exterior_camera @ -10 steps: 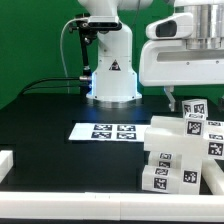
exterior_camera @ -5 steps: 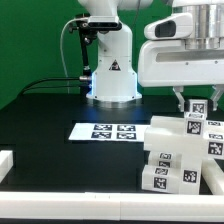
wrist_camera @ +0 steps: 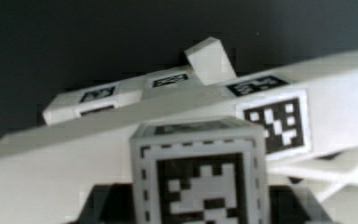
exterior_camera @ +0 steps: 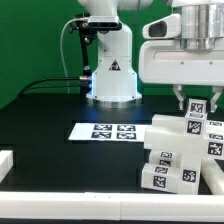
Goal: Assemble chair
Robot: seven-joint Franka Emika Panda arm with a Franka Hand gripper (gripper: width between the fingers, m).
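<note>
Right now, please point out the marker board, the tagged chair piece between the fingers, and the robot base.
marker board [exterior_camera: 103, 131], exterior view, its middle
chair piece [exterior_camera: 196, 107], exterior view, tagged face
robot base [exterior_camera: 112, 78], exterior view, front

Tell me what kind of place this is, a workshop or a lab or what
Most likely a robotics lab test bench. A black table backed by a green screen, a marker board printed with square tags lying flat on it, and white tagged chair parts stacked under the robot's gripper all point that way.

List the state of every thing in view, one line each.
gripper: shut on the top tagged chair piece.
tagged chair piece: upright, held at the top of the pile.
chair parts pile: unassembled, stacked loosely.
marker board: flat on the table.
</note>
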